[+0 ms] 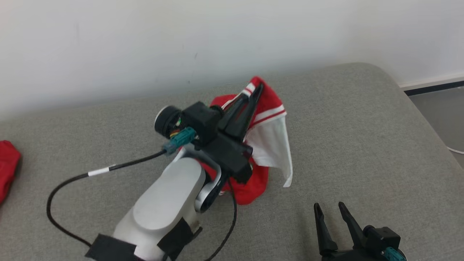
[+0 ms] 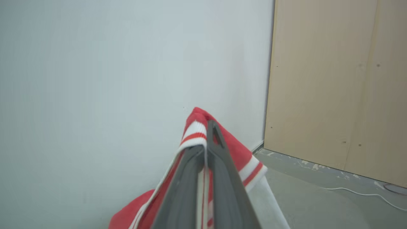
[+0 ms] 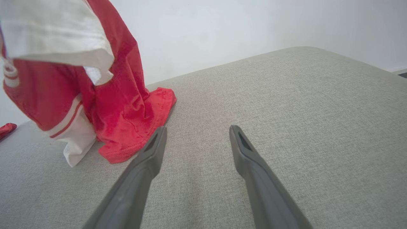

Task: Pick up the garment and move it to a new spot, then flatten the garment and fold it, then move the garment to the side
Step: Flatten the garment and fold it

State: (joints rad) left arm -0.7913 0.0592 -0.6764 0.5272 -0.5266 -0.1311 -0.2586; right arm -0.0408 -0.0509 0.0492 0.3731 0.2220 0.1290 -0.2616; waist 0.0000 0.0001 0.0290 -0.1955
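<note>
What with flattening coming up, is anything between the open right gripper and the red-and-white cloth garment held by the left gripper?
Nothing visible does. Only the grey fabric cushion lies between the right gripper and the red-and-white cloth garment, whose lower hem rests on the cushion close beside that gripper's finger.

- The garment [image 1: 270, 143] is bright red, with a plain white panel and red-and-white striped trim.
- The cushion [image 1: 362, 127] is a flecked grey weave.
- The wall [image 1: 145, 43] is white.
- The left gripper [image 1: 259, 87] and right gripper [image 1: 329, 205] are black.
- The cable [image 1: 98, 172] is black with one white band.
- The panel [image 2: 337, 89] is pale tan wood.
</note>
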